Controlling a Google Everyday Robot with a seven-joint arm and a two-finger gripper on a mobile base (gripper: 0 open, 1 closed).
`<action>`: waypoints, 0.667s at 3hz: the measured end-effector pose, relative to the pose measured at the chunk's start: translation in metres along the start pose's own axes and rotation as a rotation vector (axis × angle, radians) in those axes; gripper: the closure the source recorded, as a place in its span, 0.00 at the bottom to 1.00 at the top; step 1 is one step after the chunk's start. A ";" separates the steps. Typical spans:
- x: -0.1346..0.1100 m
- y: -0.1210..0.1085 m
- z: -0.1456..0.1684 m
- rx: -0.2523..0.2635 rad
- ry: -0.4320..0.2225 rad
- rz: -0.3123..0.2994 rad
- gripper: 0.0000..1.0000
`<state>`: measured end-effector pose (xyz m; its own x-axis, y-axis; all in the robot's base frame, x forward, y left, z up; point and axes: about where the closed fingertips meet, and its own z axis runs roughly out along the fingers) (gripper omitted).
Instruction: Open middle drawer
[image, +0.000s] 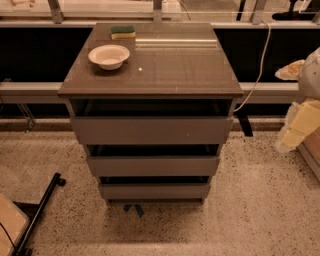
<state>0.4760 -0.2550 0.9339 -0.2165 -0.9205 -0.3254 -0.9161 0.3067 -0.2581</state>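
The grey-brown cabinet (150, 65) stands in the middle of the camera view with three handleless drawers. The middle drawer (152, 166) shows a plain flat front with a dark gap above it. The taller top drawer (150, 130) is above it and the lowest drawer (154, 191) below. My arm comes in at the right edge, and its gripper (295, 131) hangs to the right of the cabinet, about level with the top drawer and well apart from every drawer front.
A white bowl (109, 55) and a green-and-yellow sponge (122, 32) sit on the cabinet top. A white cable (255, 75) hangs at the right. A black bar (40, 212) lies on the speckled floor at the lower left. A pale wall rail runs behind.
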 end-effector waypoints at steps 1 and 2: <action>0.032 -0.025 0.048 0.009 -0.074 0.044 0.00; 0.035 -0.029 0.061 0.003 -0.080 0.051 0.00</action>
<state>0.5155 -0.2811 0.8751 -0.2348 -0.8816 -0.4095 -0.9038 0.3530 -0.2420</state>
